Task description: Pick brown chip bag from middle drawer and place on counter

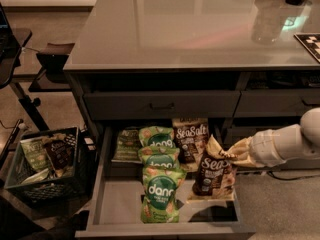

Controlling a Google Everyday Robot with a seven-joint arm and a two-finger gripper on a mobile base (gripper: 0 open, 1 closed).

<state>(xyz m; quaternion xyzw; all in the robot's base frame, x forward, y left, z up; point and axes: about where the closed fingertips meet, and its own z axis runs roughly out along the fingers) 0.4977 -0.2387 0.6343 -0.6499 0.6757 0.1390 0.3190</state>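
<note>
One large, smooth, glossy grey desk is spanning the full width of the cabinet and is reflecting overhead light. Below it, under a narrower closed grey drawer front with a dark bar handle, the wide, deep grey middle drawer is standing pulled out, showing flat grey walls and floor. The white, rounded robot arm is extending from the right edge toward the right side of that drawer. A black wire crate holding assorted snack packs is sitting on the floor left of the cabinet. Three green crinkly "dang" bags are lying in an overlapping row down the drawer's centre. The dark brown crinkly chip bag with white lettering is hanging tilted above the drawer's right front area. A second dark brown "SeaSalt" bag is lying flat at the rear, just right of the green bags. The cream-coloured tool is pinching the tilted bag's tan top edge.
</note>
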